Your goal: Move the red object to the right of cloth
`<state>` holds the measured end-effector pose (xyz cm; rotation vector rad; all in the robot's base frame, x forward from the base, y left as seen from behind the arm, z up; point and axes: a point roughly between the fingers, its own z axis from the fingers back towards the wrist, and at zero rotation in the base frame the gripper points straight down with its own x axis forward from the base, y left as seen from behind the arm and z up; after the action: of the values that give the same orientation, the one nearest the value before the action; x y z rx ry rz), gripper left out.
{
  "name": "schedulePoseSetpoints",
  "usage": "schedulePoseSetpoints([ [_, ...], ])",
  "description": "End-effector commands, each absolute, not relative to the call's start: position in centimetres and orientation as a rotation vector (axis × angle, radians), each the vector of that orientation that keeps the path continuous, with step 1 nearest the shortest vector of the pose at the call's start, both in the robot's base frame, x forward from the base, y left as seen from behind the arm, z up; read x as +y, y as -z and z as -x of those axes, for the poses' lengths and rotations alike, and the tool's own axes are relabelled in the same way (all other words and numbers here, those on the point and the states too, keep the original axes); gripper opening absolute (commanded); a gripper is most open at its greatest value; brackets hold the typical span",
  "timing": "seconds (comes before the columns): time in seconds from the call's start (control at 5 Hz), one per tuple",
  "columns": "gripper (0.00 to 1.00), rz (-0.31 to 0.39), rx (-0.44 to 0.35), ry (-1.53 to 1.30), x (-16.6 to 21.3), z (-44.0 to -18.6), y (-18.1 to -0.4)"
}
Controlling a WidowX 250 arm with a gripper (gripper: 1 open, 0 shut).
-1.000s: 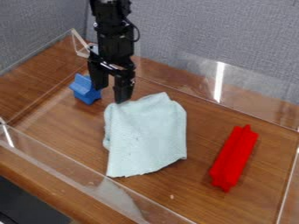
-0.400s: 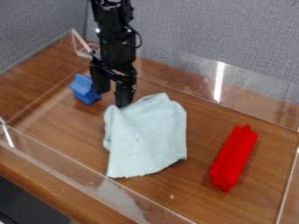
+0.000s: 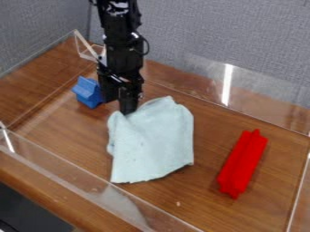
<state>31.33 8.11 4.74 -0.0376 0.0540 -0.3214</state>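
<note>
One red object (image 3: 242,163) lies right of cloth (image 3: 150,139), near table edge (image 3: 300,195)

Brown wooden table (image 3: 54,86) with a glossy top, ringed by low clear plastic walls (image 3: 242,86). Near the middle, slightly toward 9 o'clock, a rumpled pale blue-green cloth (image 3: 150,140). At 4 o'clock, well apart from the cloth, a red ridged block (image 3: 242,163) lying lengthwise. At 10 o'clock, near the cloth's top corner, a small blue block (image 3: 89,91).
</note>
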Motion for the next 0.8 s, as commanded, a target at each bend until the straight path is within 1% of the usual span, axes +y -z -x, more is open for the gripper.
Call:
schedulePoseSetpoints([
  [0.0, 0.00, 0.018, 0.019, 0.335, 8.0, -31.9, -5.4],
  [0.6, 0.00, -0.014, -0.030, 0.305, 9.2, -31.9, -7.8],
])
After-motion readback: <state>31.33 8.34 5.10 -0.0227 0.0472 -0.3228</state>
